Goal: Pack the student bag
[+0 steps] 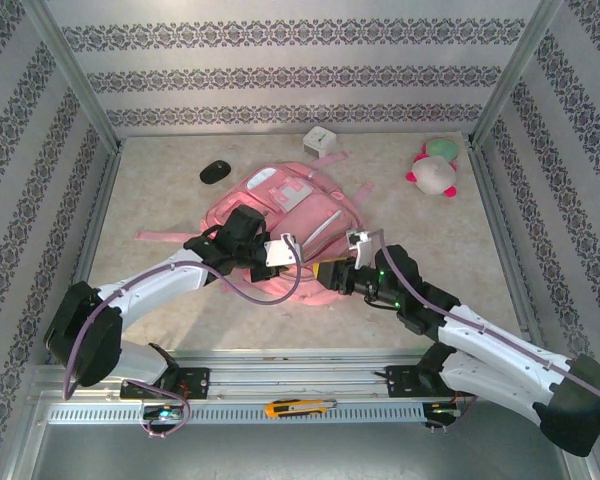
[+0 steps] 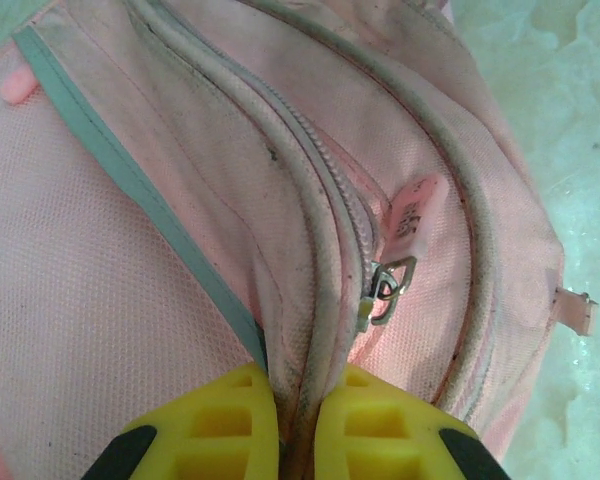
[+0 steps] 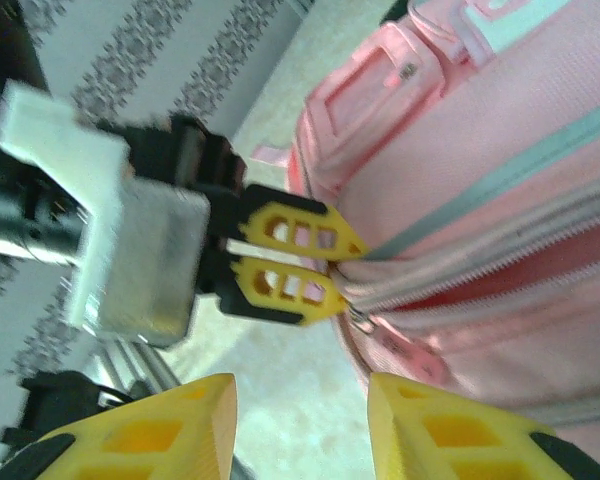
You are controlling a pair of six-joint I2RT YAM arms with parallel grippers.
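One student bag [image 1: 300, 200] lay front-up, long axis near-to-far. Wrist views showed left claw [image 3: 352, 272] clamping its seam [image 2: 325, 215], right claw [image 3: 302, 395] apart.

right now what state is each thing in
student bag, lying flat, one zip partly open
left fingers, shut on the bag's zip seam
right fingers, open, holding nothing
plush toy, lying on the table, untouched
black mouse, resting on the table
white box, standing beyond the bag
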